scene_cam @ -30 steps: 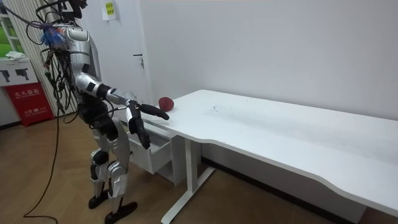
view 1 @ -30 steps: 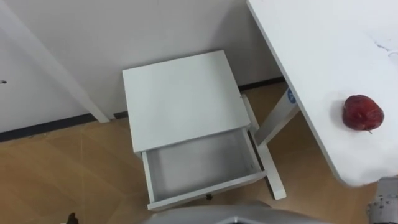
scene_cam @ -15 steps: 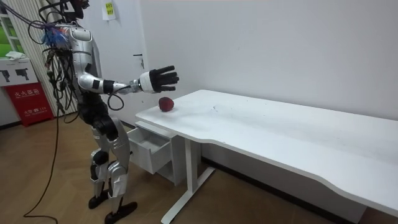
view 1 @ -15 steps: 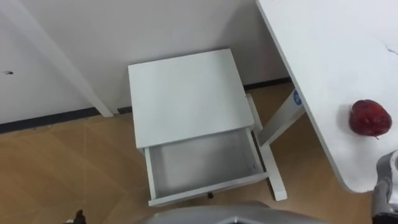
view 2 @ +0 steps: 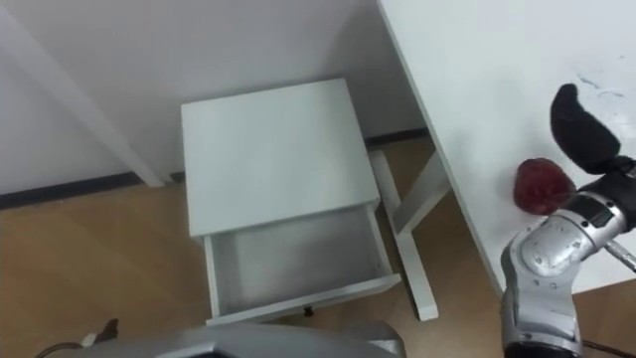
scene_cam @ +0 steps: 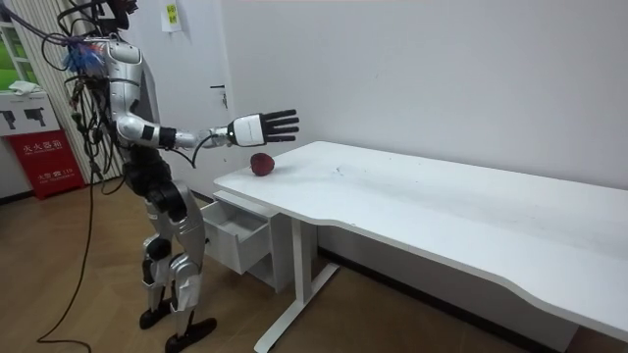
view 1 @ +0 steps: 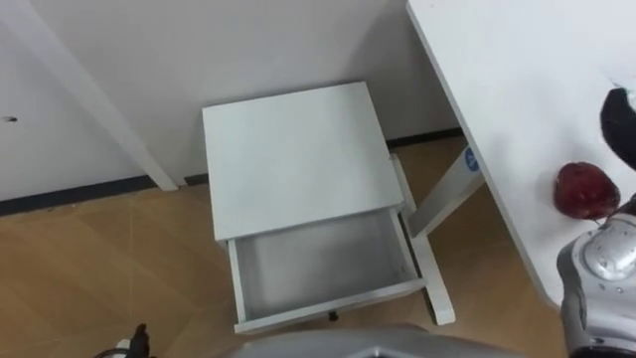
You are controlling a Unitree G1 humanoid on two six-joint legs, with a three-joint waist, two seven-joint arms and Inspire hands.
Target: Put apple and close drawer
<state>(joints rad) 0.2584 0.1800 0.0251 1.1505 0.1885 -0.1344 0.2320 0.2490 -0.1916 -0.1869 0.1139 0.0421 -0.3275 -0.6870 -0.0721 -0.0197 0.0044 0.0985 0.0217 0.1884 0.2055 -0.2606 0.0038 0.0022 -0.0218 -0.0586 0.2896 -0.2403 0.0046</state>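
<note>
White table (scene_cam: 412, 196) w/ apple (view 1: 584, 190), right hand (scene_cam: 263, 126) spread, prob. just above

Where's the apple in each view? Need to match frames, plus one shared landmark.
Left eye view: apple near the right edge, on the white table, beside the right hand.
Right eye view: apple right of centre, by the table's edge.
Room view: apple left of centre, at the table's end, under the hand.
Shared landmark: open drawer, lower left of the apple in all three.
</note>
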